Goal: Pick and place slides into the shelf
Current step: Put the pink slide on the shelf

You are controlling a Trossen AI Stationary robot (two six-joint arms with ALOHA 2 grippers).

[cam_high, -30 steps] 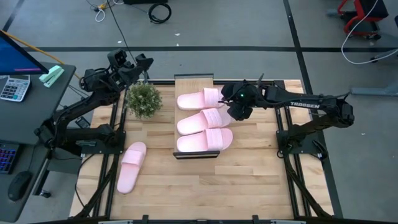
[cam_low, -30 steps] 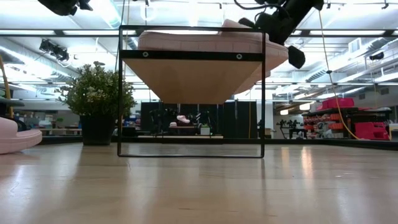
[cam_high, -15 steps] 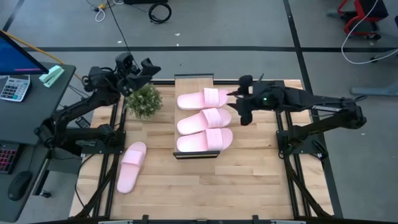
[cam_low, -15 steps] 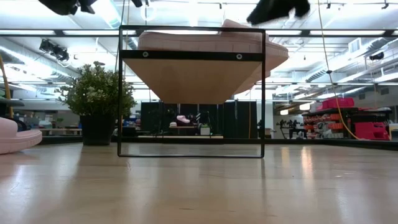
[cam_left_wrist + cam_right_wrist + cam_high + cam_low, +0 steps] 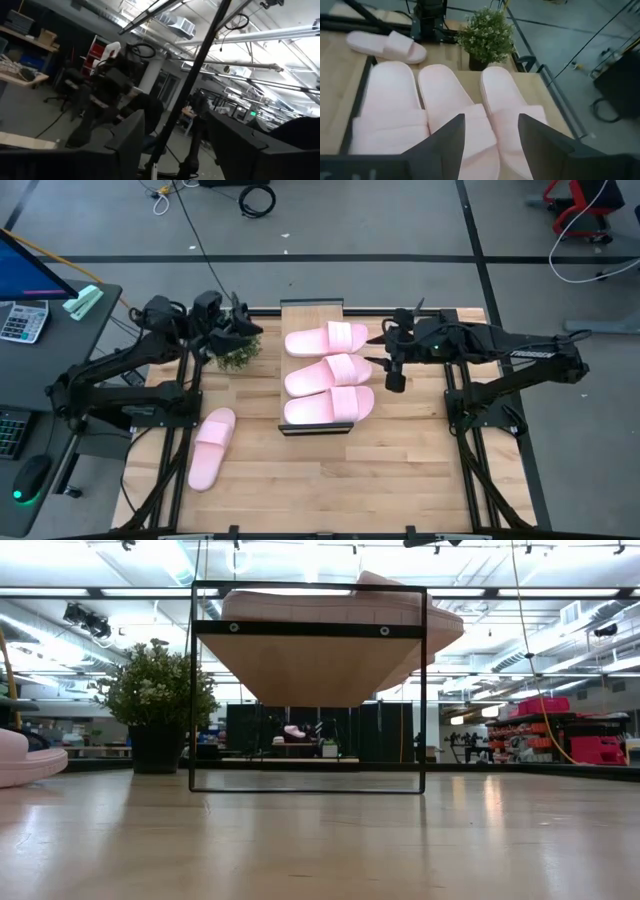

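We see three slides (image 5: 330, 372) lying side by side on the plank top of the shelf (image 5: 312, 309), which stands near the middle of the table (image 5: 330, 480); each lies crosswise, touching or nearly touching its neighbour. In the low view the shelf's black frame (image 5: 306, 688) stands upright with pink soles showing along its top. A fourth slide (image 5: 211, 448) rests alone on the table, well apart from the shelf, near the left arm's base. A small potted plant (image 5: 236, 345) stands on the table beside the shelf's far left corner.

Our right hand (image 5: 392, 365) hangs just beside the shelf's right edge, above the slides, its fingers (image 5: 446, 145) spread and holding nothing. Our left hand (image 5: 228, 330) hovers over the potted plant, fingers (image 5: 127, 145) also apart and empty, its camera looking out into the room.
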